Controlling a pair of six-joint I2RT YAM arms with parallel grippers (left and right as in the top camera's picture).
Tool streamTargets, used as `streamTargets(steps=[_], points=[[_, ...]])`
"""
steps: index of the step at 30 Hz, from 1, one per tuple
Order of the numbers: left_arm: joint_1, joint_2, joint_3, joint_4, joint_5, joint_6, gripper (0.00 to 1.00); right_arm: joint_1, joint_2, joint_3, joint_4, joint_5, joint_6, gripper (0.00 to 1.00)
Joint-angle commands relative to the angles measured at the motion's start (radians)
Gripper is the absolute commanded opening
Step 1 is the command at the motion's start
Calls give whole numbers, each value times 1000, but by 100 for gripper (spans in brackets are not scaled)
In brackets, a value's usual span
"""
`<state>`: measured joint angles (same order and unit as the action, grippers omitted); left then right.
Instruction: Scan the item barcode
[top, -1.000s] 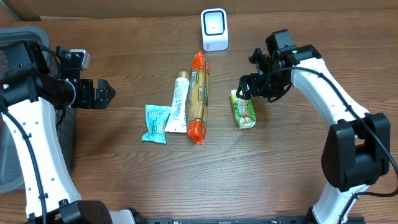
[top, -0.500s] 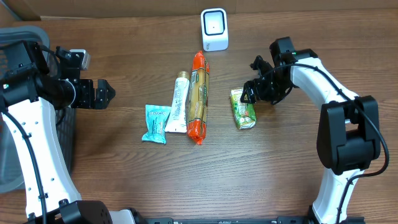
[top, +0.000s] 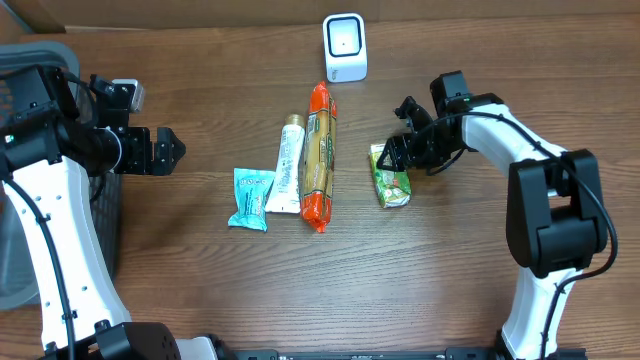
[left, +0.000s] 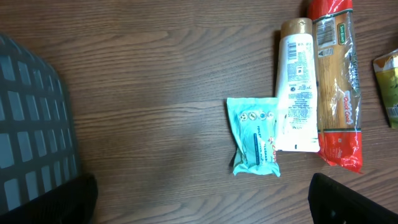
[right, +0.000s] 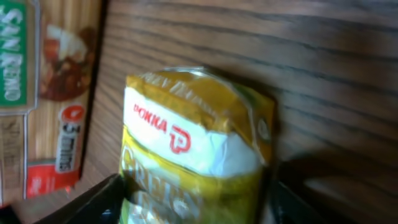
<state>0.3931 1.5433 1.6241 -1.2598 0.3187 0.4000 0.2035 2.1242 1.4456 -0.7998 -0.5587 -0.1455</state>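
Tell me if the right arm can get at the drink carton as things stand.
Probably yes: the right gripper sits at the carton's top end, fingers either side, with nothing between them and it.

Dark brown wood grain covers the counter (top: 200, 290). The pasta packet (top: 319, 160) is red with a green label. Left of it lie a white, gold-capped tube (top: 288, 170) and a teal pack (top: 250, 198). Right of it lies a yellow-green carton (top: 392, 185) lettered red.
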Motion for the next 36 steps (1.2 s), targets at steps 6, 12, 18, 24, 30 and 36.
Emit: streamTargets(steps=[6,12,18,24,30,36], points=[[-1,6,-1,1,12,23,99,71,96,-35,6,117,76,17],[-1,6,-1,1,12,23,99,55,87,10,-63,54,97,4],[-1,6,-1,1,12,23,100,6,60,144,-230,-110,45,4],[-1,6,-1,1,12,23,100,-14,56,205,-280,17,71,4],[-1,6,-1,1,12,23,99,17,27,213,-294,265,160,4],[-1,6,-1,1,12,23,100,96,-42,219,-278,549,272,4]])
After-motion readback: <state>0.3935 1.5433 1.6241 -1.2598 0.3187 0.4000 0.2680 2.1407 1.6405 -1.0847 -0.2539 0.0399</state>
